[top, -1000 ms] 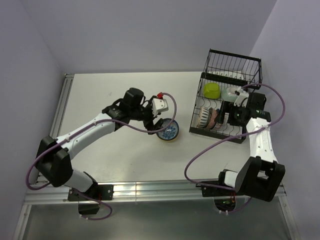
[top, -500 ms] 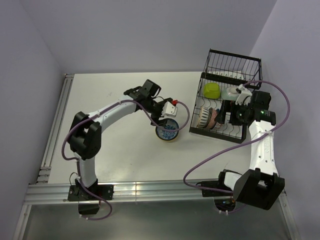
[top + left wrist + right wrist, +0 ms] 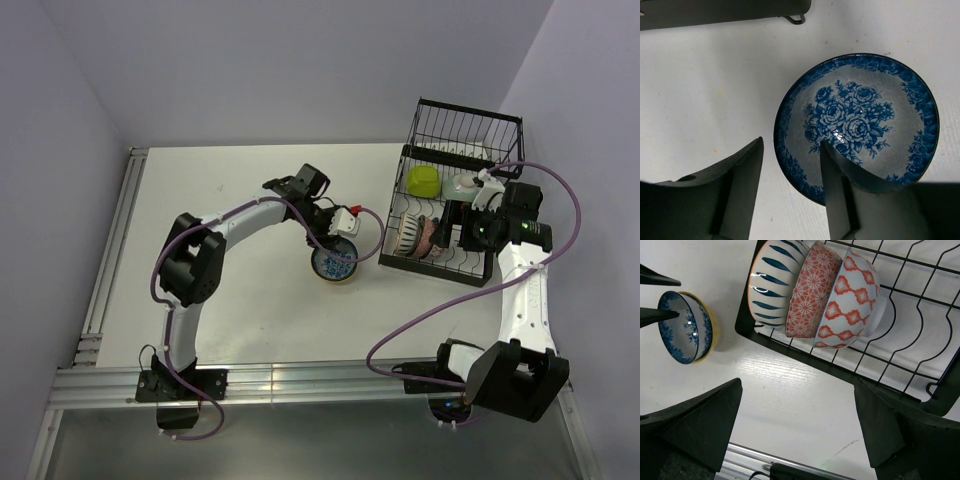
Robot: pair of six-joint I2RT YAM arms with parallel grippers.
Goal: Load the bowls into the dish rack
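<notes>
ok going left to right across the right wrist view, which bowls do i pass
blue floral bowl on the table → blue-striped bowl → red patterned bowl → orange-diamond bowl, the last three standing in the dish rack, whose slots further right are bare

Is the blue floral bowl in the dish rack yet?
No, the blue floral bowl sits on the white table outside the dish rack, with the left gripper straddling its rim.
</notes>
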